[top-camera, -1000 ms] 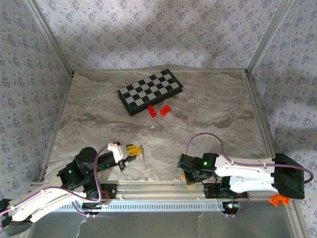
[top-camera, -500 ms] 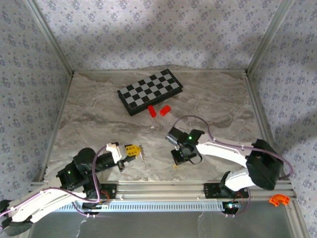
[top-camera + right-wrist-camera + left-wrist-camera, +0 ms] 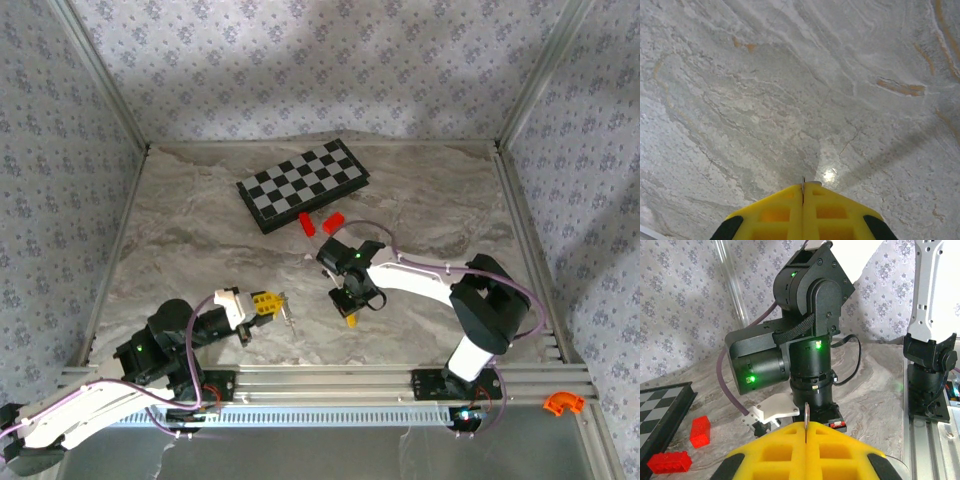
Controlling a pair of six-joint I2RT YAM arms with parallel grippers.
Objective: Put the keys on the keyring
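Nearward of the chessboard (image 3: 305, 183), the left pincer (image 3: 268, 303) is clenched on what looks like the keyring (image 3: 806, 416), a grey sliver standing upright, edge-on. Right of it, near but apart, the right pincer (image 3: 350, 318) is clenched above bare counter (image 3: 790, 90); whether it grips the key I cannot tell. The left wrist view gives the sliver's axis, the top view the gap.

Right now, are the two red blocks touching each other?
Apart. The top external view shows a clear gap of bare marble between one red block and the other red block. The left wrist view also shows them separated.
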